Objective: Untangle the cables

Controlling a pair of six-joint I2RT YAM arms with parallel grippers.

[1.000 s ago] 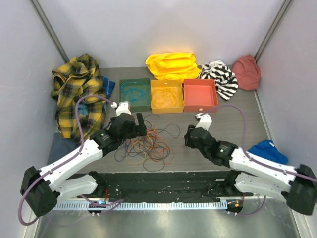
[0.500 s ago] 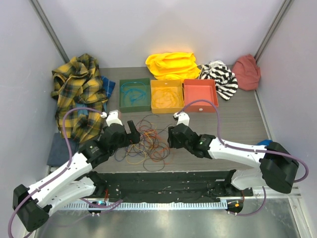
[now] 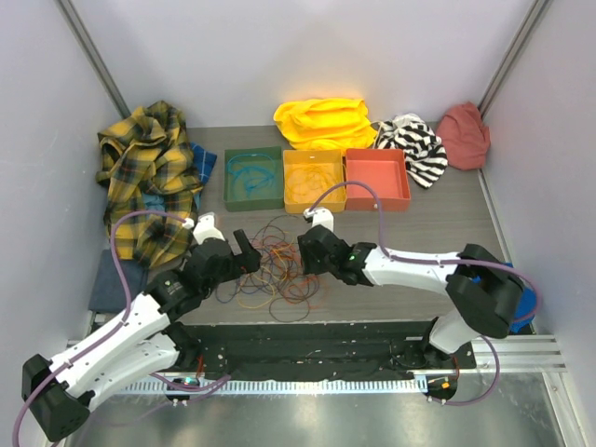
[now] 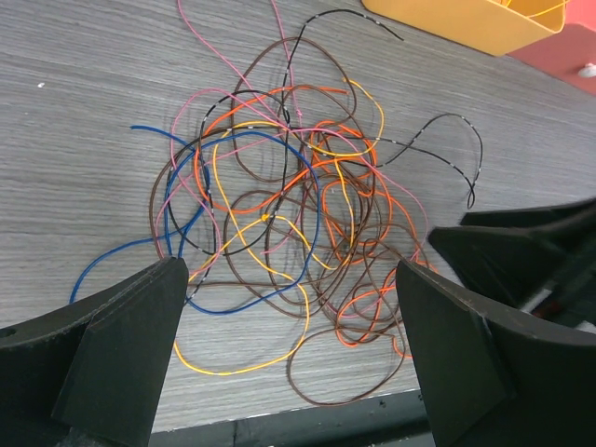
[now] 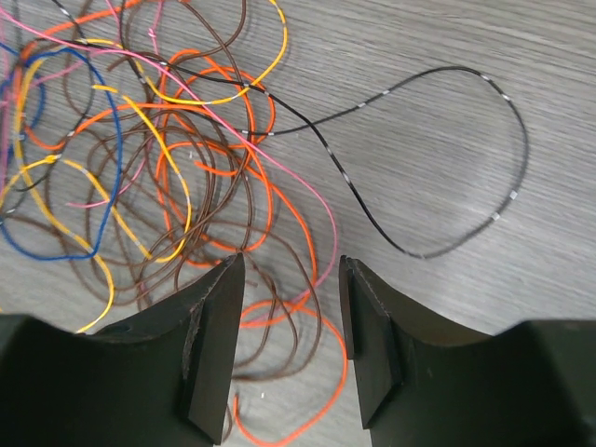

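The cables (image 3: 279, 268) lie as one tangled bunch of thin orange, yellow, blue, pink, brown and black loops on the grey table, in front of the trays. My left gripper (image 3: 246, 257) hovers at the bunch's left edge, wide open; in the left wrist view its fingers (image 4: 140, 326) straddle the near side of the cables (image 4: 279, 214) with nothing held. My right gripper (image 3: 305, 261) is at the bunch's right edge, open. In the right wrist view, orange, pink and brown loops of the cables (image 5: 186, 158) lie below the gap of the right gripper (image 5: 291, 270).
A green tray (image 3: 252, 197) holding a teal loop, a yellow tray (image 3: 313, 203) and a red tray (image 3: 376, 200) stand behind the bunch. A plaid shirt (image 3: 149, 177), yellow cloth (image 3: 321, 121), striped cloth (image 3: 414, 144) and red cloth (image 3: 464, 133) ring the table. The black front edge (image 3: 307, 331) is close.
The right arm swung left across the table to the bunch's right edge and its jaws widened a little. The left gripper slid slightly down and left, staying wide open.
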